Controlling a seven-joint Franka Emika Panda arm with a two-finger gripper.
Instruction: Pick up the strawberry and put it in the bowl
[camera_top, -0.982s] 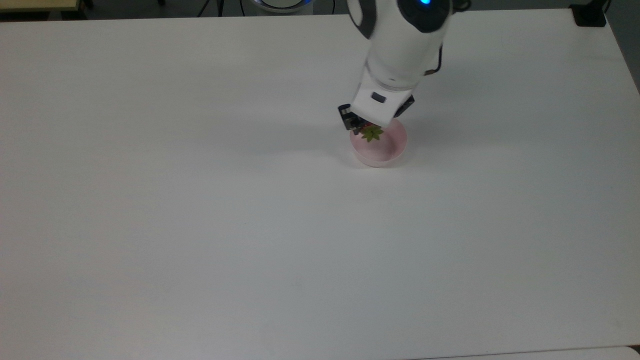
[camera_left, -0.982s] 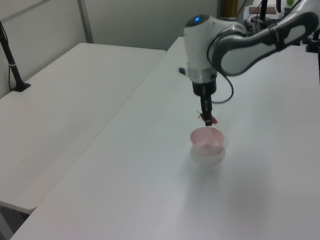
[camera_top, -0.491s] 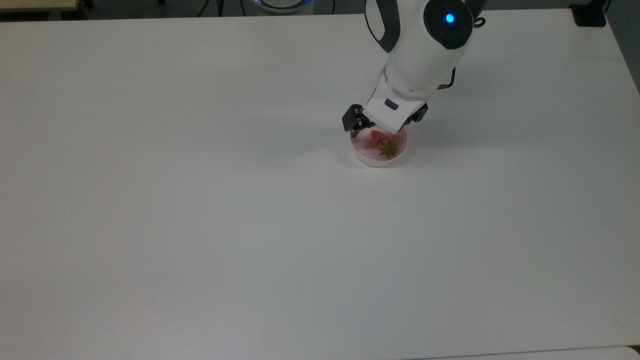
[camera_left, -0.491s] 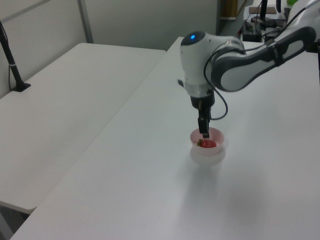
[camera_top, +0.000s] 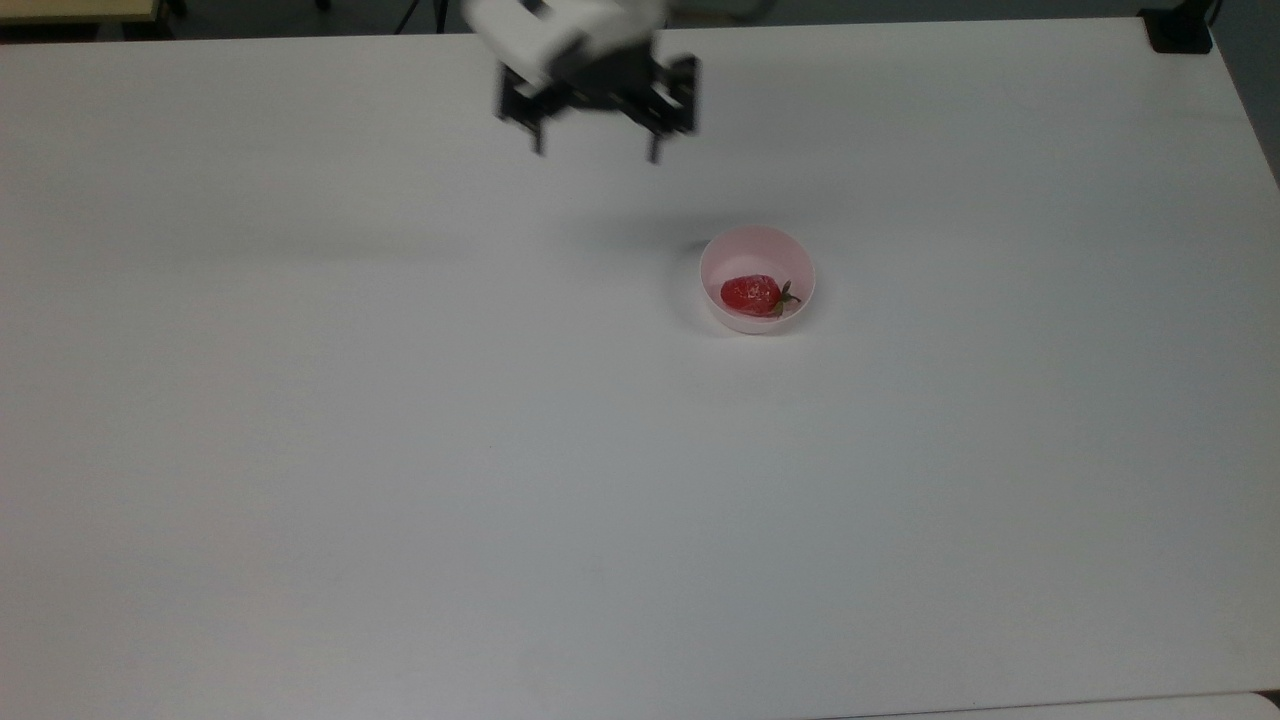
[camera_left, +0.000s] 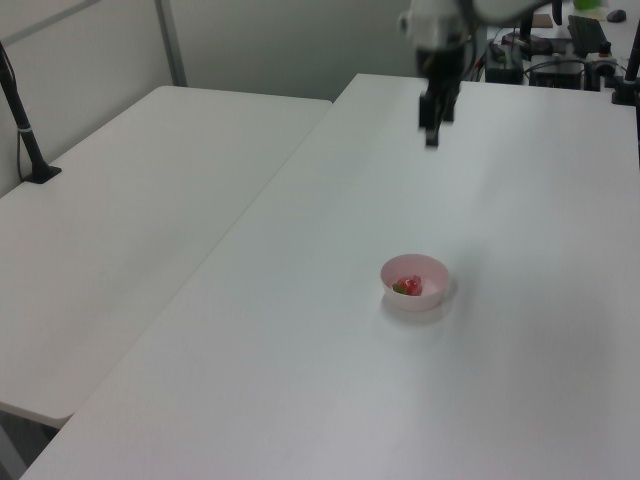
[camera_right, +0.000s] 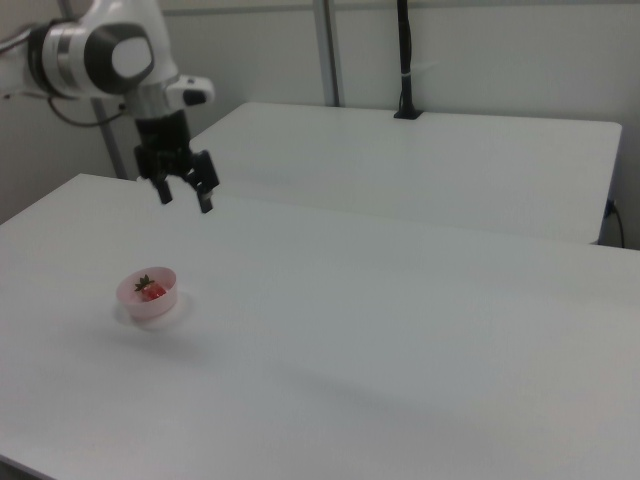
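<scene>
Inside the bowl (camera_top: 757, 250) lies the strawberry (camera_top: 752, 292), on its side. Gripper (camera_top: 596, 150) hangs well apart, fingers spread wide, empty. Placing looks done; next, only retreat.

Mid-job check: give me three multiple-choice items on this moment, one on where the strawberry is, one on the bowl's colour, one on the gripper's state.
1. Where is the strawberry?
A. on the table beside the bowl
B. inside the bowl
C. held by the gripper

2. What colour is the bowl?
A. pale pink
B. blue
C. green

3. What state is the gripper in?
A. shut on the strawberry
B. shut and empty
C. open and empty

Answers: B, the red fruit lies within the rim; A, the top view shows pink walls; C, the fingers stand apart with nothing between them.
</scene>
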